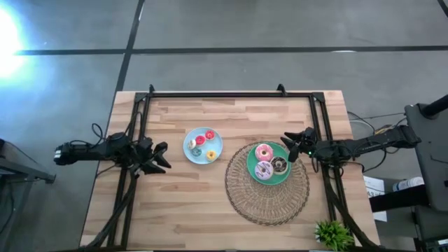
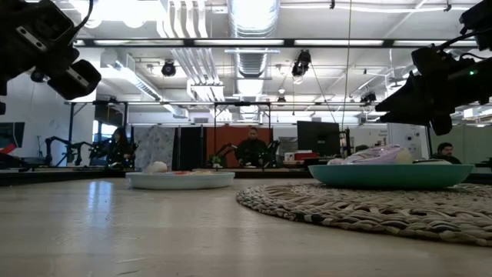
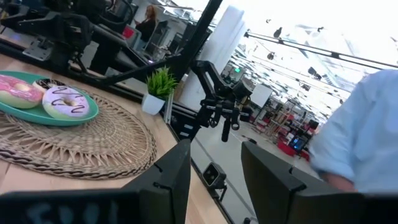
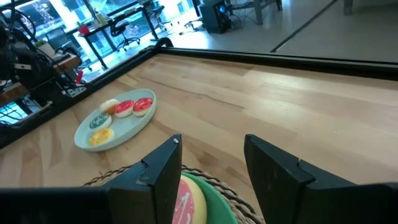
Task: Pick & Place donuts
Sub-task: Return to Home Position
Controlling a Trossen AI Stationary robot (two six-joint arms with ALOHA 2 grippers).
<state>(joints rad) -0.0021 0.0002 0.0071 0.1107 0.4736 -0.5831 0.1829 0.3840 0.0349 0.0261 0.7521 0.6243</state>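
Observation:
Three larger donuts lie on the green plate [image 1: 252,162] on the wicker mat [image 1: 267,199]: pink [image 1: 264,152], lilac [image 1: 263,170], dark brown [image 1: 279,165]. Several mini donuts [image 1: 203,144], red, white, yellow and teal, lie on the light-blue plate [image 1: 190,150]. My right gripper [image 1: 288,148] hovers open at the green plate's right rim, with the pink donut [image 4: 186,200] just beyond its fingers. My left gripper [image 1: 165,157] hangs open, left of the light-blue plate. It faces the mat and sees the pink [image 3: 17,91] and lilac [image 3: 65,102] donuts.
A small potted plant [image 1: 334,233] stands at the table's near right corner. A black frame [image 1: 231,93] runs along the far edge and down both sides. Bare wood lies between the plates and along the near edge. People sit in the room behind [image 2: 251,148].

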